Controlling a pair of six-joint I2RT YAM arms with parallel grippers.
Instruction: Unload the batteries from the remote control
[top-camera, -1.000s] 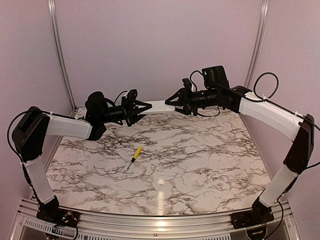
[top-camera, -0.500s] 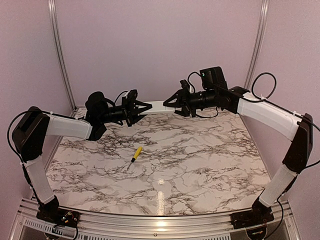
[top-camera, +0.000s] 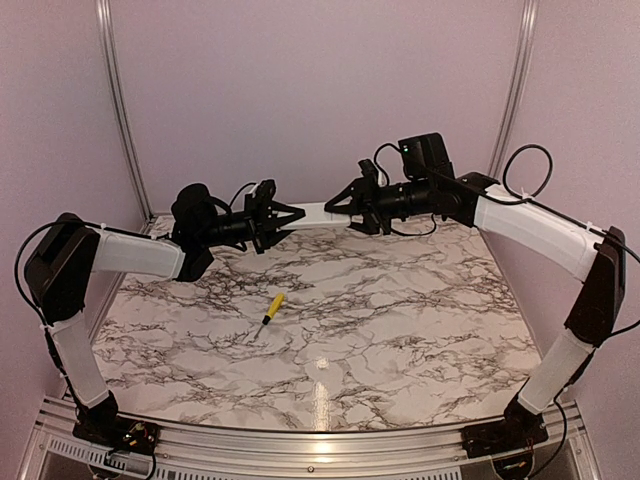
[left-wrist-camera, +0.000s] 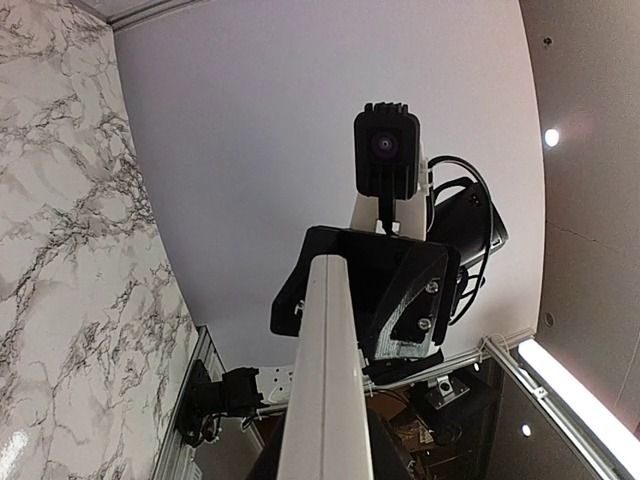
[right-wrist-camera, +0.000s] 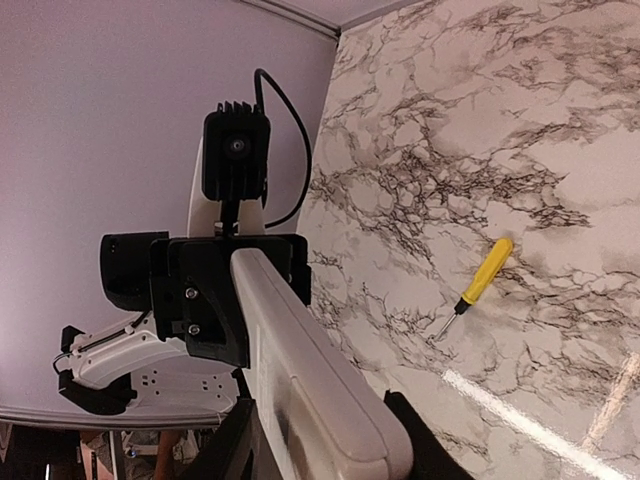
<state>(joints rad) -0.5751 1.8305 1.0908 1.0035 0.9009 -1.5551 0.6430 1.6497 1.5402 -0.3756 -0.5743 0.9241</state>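
Observation:
The white remote control hangs in the air over the back of the table, held at its left end. My left gripper is shut on its left end and my right gripper is partly open around its right end. In the left wrist view the remote runs up from my left gripper to the right gripper. In the right wrist view the remote runs from my right gripper to the left gripper. A faint panel outline shows on its face. The batteries are hidden.
A yellow-handled screwdriver lies on the marble table top, left of centre, and also shows in the right wrist view. Pink walls and metal frame posts close in the back and sides.
My right gripper has shifted slightly left along the remote, so less of the white bar shows between the two grippers. The left arm and the screwdriver have not moved.

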